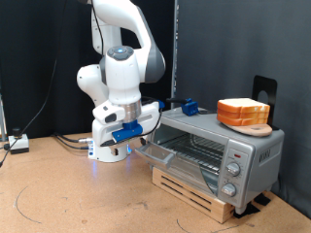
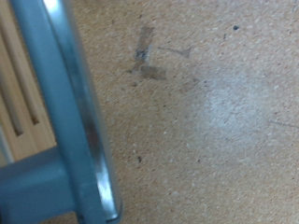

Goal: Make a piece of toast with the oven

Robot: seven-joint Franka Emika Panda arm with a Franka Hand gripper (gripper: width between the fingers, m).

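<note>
The silver oven (image 1: pixel 248 155) stands on the exterior view's right, its knobs (image 1: pixel 233 167) on its front. Its glass door (image 1: pixel 165 152) hangs open and down, and the wire rack (image 1: pixel 199 146) shows inside. A pile of bread slices (image 1: pixel 243 114) lies on the oven's top. I see no single slice apart from it. My gripper (image 1: pixel 136 139) is at the door's outer edge, its open fingers' dark tips showing below the hand. The wrist view shows no fingers, only the door's grey bar handle (image 2: pixel 65 112) close up above the tabletop (image 2: pixel 206 112).
The oven stands on a wooden slatted pallet (image 1: pixel 190 189), which also shows in the wrist view (image 2: pixel 19 84). A blue object (image 1: pixel 188 107) lies on the oven's top, and a black stand (image 1: pixel 264 92) is behind the bread. Cables and a box (image 1: pixel 17 144) lie at the exterior view's left.
</note>
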